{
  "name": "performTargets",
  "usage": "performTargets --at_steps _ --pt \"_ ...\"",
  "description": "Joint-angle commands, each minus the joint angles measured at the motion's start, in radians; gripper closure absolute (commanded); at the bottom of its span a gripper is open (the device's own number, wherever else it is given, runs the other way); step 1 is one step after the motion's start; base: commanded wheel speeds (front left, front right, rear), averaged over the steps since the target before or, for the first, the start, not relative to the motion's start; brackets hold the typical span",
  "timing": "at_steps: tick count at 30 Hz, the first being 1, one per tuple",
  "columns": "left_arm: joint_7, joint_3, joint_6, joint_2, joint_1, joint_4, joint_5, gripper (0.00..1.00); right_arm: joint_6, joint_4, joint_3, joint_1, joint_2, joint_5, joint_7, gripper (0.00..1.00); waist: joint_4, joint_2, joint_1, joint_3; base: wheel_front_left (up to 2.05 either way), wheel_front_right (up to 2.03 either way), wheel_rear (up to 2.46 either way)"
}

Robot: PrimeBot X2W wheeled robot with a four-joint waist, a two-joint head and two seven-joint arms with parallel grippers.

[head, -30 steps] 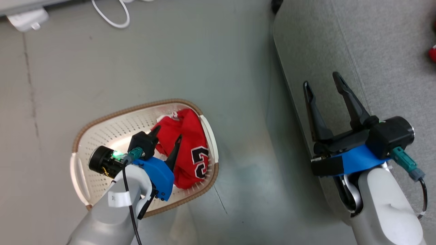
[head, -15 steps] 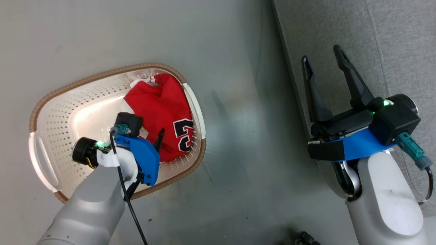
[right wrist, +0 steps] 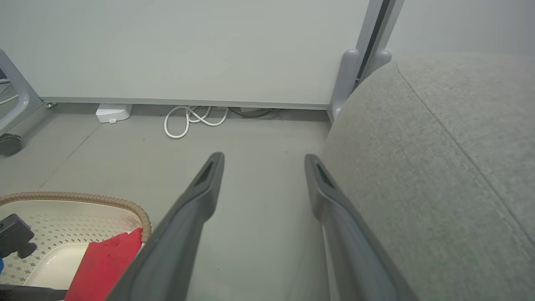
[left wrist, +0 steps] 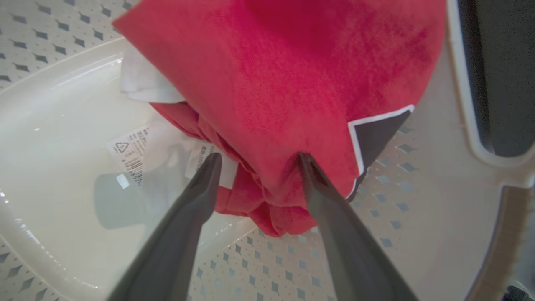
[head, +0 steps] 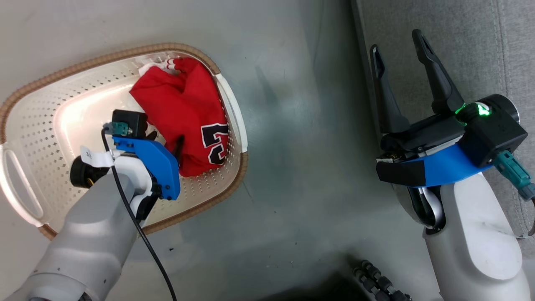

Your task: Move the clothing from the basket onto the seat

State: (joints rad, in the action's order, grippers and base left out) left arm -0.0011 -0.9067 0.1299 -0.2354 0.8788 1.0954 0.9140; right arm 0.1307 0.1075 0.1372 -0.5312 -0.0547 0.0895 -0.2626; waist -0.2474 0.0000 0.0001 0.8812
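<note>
The red fabric jersey with black numerals [head: 184,100] lies bunched in the cream perforated plastic basket [head: 125,52], long axis along its right end wall. The left pincer [head: 166,140] stands apart, tips against the fabric. The right pincer [head: 396,42], apart and empty, hovers at the rounded edge of the grey upholstered sofa seat [head: 459,50]. Bare grey floor [head: 292,125] separates basket and seat.

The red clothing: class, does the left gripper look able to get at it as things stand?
Probably yes: the left gripper is open inside the basket, its fingers either side of a fold of the clothing, with nothing in between.
</note>
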Motion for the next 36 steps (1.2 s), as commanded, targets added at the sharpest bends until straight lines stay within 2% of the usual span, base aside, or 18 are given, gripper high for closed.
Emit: performTargets --at_steps 1,13,14,15,16,27,36 --pt "0.003 -0.007 0.001 -0.009 0.030 -0.004 0.012 0.00 0.000 -0.008 0.001 -0.019 0.005 -0.001 -0.003 0.00 -0.008 0.0000 -0.0001 0.026 0.00 0.00 0.00" --pt "-0.015 -0.095 0.001 -0.016 0.098 -0.013 0.079 0.00 0.000 -0.018 -0.005 -0.030 0.006 -0.005 -0.003 0.00 -0.015 0.0000 -0.0001 0.084 0.00 0.00 0.00" --pt "-0.014 -0.106 0.001 -0.016 0.101 -0.010 0.077 0.22 0.000 -0.018 -0.006 -0.030 0.006 -0.002 -0.003 0.00 -0.015 0.0000 -0.0001 0.085 0.00 0.00 0.00" --pt "-0.018 -0.116 0.001 -0.016 0.104 -0.007 0.078 0.78 0.000 -0.017 -0.006 -0.030 0.006 -0.001 -0.003 0.00 -0.015 0.0000 -0.0001 0.086 0.00 0.00 0.00" --pt "-0.021 -0.124 0.001 -0.015 0.108 -0.005 0.081 1.00 0.000 -0.016 -0.007 -0.030 0.006 0.001 -0.003 0.00 -0.014 0.0000 -0.0001 0.086 0.00 0.00 0.00" --pt "-0.057 -0.225 0.001 -0.014 0.108 -0.044 0.117 1.00 0.000 0.002 -0.018 -0.033 0.006 0.000 -0.003 0.00 0.006 0.0000 -0.0001 0.056 0.00 0.00 0.00" --pt "-0.115 -0.322 0.001 -0.004 0.073 -0.107 0.161 1.00 0.000 0.026 -0.028 -0.007 0.002 -0.012 -0.003 0.00 0.046 0.0000 -0.0001 -0.026 0.00 0.00 0.00"
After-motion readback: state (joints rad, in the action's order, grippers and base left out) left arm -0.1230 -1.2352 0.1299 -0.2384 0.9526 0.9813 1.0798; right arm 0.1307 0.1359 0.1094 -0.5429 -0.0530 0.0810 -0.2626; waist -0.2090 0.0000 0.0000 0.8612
